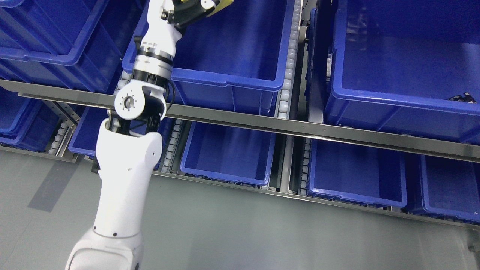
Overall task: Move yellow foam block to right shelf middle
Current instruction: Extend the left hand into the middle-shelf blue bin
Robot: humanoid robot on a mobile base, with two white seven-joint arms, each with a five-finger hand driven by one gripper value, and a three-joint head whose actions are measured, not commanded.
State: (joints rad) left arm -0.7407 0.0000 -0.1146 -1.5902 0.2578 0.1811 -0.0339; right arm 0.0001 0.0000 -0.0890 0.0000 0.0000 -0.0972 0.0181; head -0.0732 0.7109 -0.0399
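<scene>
My left hand [191, 9] sits at the frame's top edge, fingers curled around the yellow foam block [221, 4]; below it gapes a blue bin [240, 80]; carrying high to clear rims, I reckon.

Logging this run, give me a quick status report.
Left robot hand at the top edge, over a blue bin, closed on the yellow foam block. Right arm out of view. Hand and block mostly cropped. Nothing visibly blocking.

Bins [232, 48] sit on rails [288, 56], above lower bins [228, 153].
</scene>
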